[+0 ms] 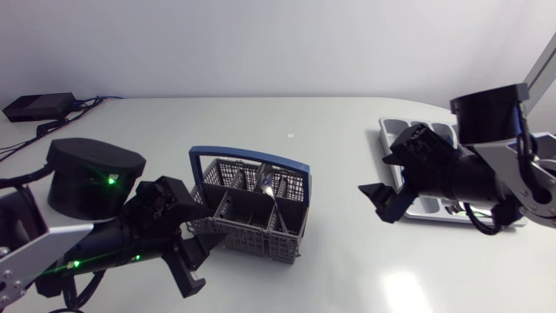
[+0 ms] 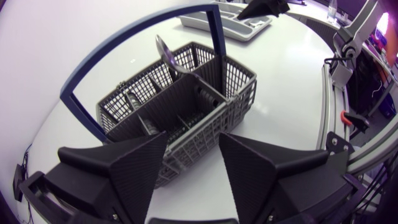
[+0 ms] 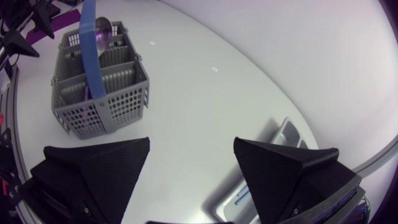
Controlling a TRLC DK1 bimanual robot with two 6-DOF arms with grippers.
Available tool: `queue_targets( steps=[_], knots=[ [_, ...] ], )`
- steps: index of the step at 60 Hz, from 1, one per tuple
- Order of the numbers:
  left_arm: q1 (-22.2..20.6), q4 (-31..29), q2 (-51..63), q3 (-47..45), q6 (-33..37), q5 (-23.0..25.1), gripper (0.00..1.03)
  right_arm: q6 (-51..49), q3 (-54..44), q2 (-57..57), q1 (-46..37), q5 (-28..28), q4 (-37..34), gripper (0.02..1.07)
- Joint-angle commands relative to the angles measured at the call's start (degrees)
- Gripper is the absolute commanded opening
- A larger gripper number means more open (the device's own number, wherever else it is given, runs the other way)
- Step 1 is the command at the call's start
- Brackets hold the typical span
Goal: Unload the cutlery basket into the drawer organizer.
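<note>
**Unloading not yet finished**

A single spoon (image 1: 263, 179) is seen in the basket (image 1: 248, 209), set mid-worktop (image 1: 339, 261) just ahead of the left pincer (image 2: 193, 137). Both pincers are released and empty, the right (image 3: 191, 143) beside the organizer (image 1: 387, 130), in which a utensil can be made out

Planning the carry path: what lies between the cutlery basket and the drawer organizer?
Only bare white table, as the head view shows. The open right claw hangs above that stretch, close to the drawer organizer and away from the cutlery basket.
</note>
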Motion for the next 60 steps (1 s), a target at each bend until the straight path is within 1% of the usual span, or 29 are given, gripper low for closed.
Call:
queue_targets(
  steps=[1, 5, 9, 10, 13, 17, 19, 22, 24, 30, 40, 44, 50, 60],
  knots=[
    [1.2, -1.4, -1.1, -3.8, 3.0, 0.6, 0.42, 5.1, 2.5, 4.5, 3.2, 0.2, 0.5, 0.92],
    [2.4, -1.4, -1.5, -4.9, 4.0, 0.9, 0.35, 6.9, 4.2, 7.5, 4.6, -0.2, 1.6, 0.84],
    [3.9, -1.1, -1.5, -6.0, 5.3, 1.6, 0.26, 8.3, 5.8, 9.9, 5.5, -1.5, 2.0, 0.73],
    [4.4, -0.9, -1.5, -6.3, 5.8, 1.8, 0.24, 8.8, 6.2, 10.5, 5.6, -2.2, 2.1, 0.68],
    [5.8, -0.1, -1.5, -7.1, 6.5, 2.4, 0.21, 9.5, 6.9, 11.5, 5.8, -3.4, 2.2, 0.57],
    [7.7, 2.8, -1.1, -8.9, 8.0, 2.5, 0.16, 10.1, 8.3, 12.8, 5.8, -5.6, 2.2, 0.41],
    [8.5, 4.1, -0.7, -9.5, 8.6, 2.5, 0.16, 10.4, 9.0, 13.2, 5.8, -6.6, 1.9, 0.35],
    [10.1, 6.1, 0.7, -9.9, 9.2, 2.5, 0.12, 11.3, 10.7, 14.2, 5.7, -8.7, 1.2, 0.22],
    [10.7, 6.7, 1.4, -9.9, 9.4, 2.5, 0.11, 11.4, 11.5, 14.6, 5.5, -9.5, 0.7, 0.19],
    [12.6, 9.3, 3.8, -9.9, 9.9, 3.1, 0.11, 13.2, 15.1, 16.7, 5.2, -14.0, -1.3, 0.18],
    [15.2, 13.9, 7.9, -9.9, 10.5, 3.6, 0.11, 15.0, 18.6, 20.5, 6.4, -18.5, -4.2, 0.17],
    [16.0, 17.4, 10.8, -9.1, 10.5, 3.7, 0.11, 14.7, 18.3, 21.0, 7.7, -20.4, -5.6, 0.17],
    [16.5, 20.2, 14.4, -7.7, 10.5, 3.7, 0.11, 14.3, 17.3, 19.9, 9.4, -20.8, -7.2, 0.17],
    [18.6, 24.6, 21.7, -3.3, 10.5, 5.3, 0.11, 14.3, 14.7, 15.8, 12.5, -21.4, -10.0, 0.16]
  ],
)
